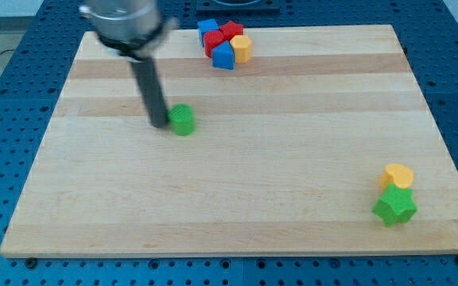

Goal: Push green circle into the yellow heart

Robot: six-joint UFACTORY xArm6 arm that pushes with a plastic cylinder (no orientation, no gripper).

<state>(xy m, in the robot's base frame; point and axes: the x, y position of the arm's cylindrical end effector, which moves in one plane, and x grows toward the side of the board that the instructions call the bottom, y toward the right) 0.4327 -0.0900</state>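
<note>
The wooden board [237,199] fills most of the view. The arm's blurred housing [122,20] is cut off at the view's top. There is no pincer, only the rod; my tip [159,124] touches the green circle [183,119] from the view's left. The yellow heart [398,175] sits far off at lower right, touching a green star [394,207]. A red, blue and yellow cluster [225,44] crowds the top edge, its shapes easy to separate.

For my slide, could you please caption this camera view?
My tip at the green circle, the yellow heart far off.

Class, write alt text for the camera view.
My tip touches the left of a green circle on a wooden board; the yellow heart sits far right, against a green star.
</note>
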